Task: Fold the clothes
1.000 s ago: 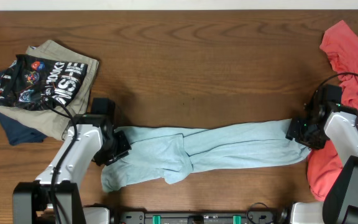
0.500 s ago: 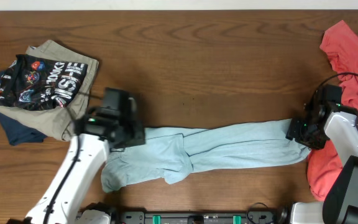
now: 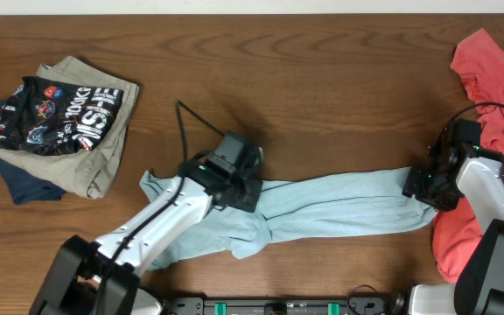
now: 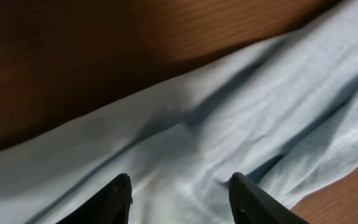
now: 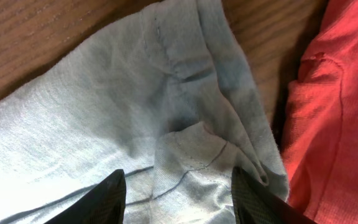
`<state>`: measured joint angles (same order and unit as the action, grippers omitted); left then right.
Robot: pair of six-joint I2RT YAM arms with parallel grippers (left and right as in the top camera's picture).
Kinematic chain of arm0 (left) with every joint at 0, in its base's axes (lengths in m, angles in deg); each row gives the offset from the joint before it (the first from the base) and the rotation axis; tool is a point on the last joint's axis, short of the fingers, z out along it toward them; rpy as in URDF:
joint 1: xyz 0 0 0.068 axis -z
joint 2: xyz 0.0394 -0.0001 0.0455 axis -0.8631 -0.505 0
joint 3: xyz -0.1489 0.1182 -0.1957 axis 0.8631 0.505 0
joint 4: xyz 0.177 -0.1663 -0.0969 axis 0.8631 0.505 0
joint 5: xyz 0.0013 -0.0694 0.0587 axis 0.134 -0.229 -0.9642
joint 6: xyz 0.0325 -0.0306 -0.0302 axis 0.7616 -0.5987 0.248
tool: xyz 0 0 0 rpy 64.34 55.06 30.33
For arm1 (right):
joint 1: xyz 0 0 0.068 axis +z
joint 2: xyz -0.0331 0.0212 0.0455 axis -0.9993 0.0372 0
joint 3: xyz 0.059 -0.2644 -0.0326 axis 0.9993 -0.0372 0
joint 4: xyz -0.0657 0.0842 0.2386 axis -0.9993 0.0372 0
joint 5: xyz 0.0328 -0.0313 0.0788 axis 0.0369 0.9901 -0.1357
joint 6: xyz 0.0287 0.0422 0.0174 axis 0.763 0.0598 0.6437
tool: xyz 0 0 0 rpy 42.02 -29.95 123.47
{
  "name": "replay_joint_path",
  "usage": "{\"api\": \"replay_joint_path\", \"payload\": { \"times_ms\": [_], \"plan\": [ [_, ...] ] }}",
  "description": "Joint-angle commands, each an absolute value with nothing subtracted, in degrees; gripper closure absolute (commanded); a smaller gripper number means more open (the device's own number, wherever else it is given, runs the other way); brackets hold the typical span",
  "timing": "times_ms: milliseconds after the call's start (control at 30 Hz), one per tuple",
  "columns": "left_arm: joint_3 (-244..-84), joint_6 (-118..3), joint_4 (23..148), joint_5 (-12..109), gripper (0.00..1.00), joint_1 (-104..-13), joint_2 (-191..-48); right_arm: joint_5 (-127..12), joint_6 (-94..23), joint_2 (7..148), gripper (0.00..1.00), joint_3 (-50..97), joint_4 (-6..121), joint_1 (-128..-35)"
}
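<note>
A light blue garment [image 3: 339,206] lies stretched in a long crumpled band across the near part of the table. My left gripper [image 3: 241,194] is over its left-middle part. In the left wrist view the jaws [image 4: 180,190] are open, with blue cloth [image 4: 229,112] right under them and nothing gripped. My right gripper [image 3: 420,187] is at the garment's right end. In the right wrist view the jaws [image 5: 178,186] are open over the bunched hem [image 5: 135,93].
A red garment [image 3: 497,79] lies heaped at the right edge, right beside the right gripper [image 5: 334,112]. A folded stack [image 3: 59,122] of black printed, tan and navy clothes sits at the far left. Bare wood shows across the back of the table.
My left arm has swung right from the garment's left end to its left-middle part. The garment's left corner now lies uncovered. The right arm has not moved.
</note>
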<state>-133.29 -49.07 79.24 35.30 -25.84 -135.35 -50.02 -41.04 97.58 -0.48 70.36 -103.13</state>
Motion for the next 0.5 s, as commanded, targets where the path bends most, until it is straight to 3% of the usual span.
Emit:
{"api": "replay_joint_path", "payload": {
  "times_ms": [0, 400, 467],
  "plan": [
    [-133.82, -47.89, 77.47, 35.34, 0.47, -24.03, -136.46, -50.21, -40.67, 97.45, 0.47, -0.65, 70.29, -103.57],
    [-133.82, -47.91, 76.22, 35.12, 0.48, -23.7, -142.8, -50.54, -40.67, 97.45, 0.47, -0.65, 70.27, -103.57],
    [-133.82, -47.91, 76.22, 35.12, 0.6, -23.7, -142.82, -51.11, -40.67, 97.45, 0.47, -0.65, 70.27, -103.57]
  ]
}}
